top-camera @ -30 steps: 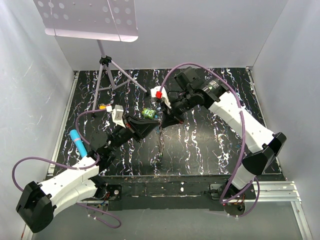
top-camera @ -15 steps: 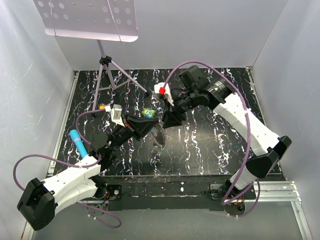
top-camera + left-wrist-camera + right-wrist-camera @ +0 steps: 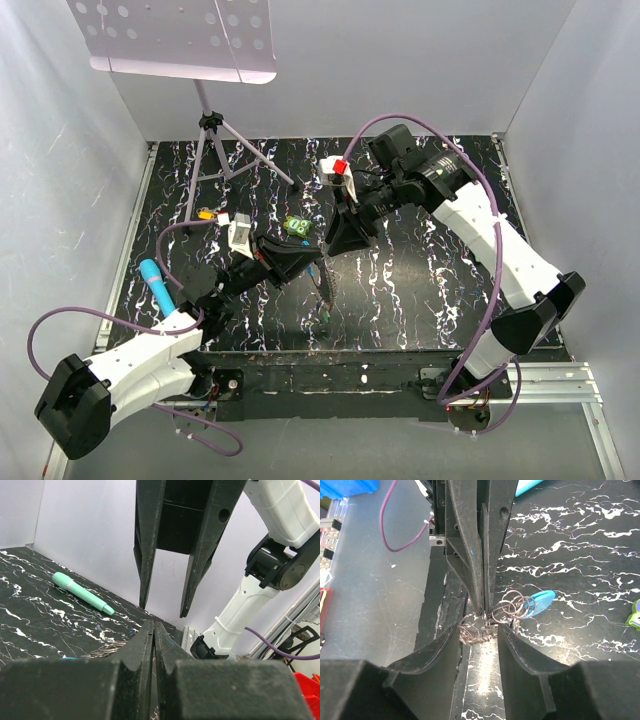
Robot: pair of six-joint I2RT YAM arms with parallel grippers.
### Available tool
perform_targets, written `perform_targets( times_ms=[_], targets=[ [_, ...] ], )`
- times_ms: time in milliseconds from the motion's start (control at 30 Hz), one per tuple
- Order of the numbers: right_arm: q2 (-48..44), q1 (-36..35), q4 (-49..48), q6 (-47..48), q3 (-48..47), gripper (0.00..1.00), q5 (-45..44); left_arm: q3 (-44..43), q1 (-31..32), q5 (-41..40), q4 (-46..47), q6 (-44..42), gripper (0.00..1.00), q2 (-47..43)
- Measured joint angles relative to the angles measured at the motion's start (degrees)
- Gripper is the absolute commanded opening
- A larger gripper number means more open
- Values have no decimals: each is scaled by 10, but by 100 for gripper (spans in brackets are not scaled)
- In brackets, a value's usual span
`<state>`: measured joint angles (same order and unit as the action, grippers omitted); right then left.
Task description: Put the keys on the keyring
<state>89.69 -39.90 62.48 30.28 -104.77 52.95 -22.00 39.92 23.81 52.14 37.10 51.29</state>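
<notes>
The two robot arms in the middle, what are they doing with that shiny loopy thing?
They are working on a keyring. The left arm's fingers are shut tight on it, pinching its little metal loops. The right arm's fingers are open, one on each side of those loops, not squeezing them. The keyring's blue clip sticks out beside them.

left claw (image 3: 319, 260) pinches keyring (image 3: 325, 292) | right claw (image 3: 333, 247) tip-to-tip with it | teal marker (image 3: 157, 285) far left

The keyring (image 3: 482, 627), a tangle of thin grey loops with a blue clip (image 3: 540, 601), hangs pinched by the left gripper (image 3: 483, 611).
</notes>
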Motion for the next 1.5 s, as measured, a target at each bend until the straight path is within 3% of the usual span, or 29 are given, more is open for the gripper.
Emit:
perform_targets(
  times_ms=[500,667,733,933,967,1033,1100,1200,1367,1500],
  targets=[
    [13,-4,-4,-1,34,38,19,0,0,10,2,0,0,0],
    [15,-9,-7,-2,34,20,23,0,0,10,2,0,0,0],
    [16,-10,-9,-3,34,2,23,0,0,11,3,0,0,0],
    [18,-11,-11,-5,34,1,23,0,0,12,4,0,0,-1],
    [18,-11,-10,-3,34,1,22,0,0,11,2,0,8,-3],
    [18,-11,-6,4,32,1,15,0,0,10,-14,-6,40,-10],
    [21,-16,23,24,21,1,-9,0,-1,8,-57,-12,62,-38],
    [38,-27,82,72,-26,1,-66,-11,-2,7,-150,-46,84,-93],
    [53,-60,123,151,-72,1,-180,-102,-5,13,-369,-132,89,-142],
    [63,-82,143,195,-89,1,-250,-170,-5,34,-478,-209,80,-115]
  ],
)
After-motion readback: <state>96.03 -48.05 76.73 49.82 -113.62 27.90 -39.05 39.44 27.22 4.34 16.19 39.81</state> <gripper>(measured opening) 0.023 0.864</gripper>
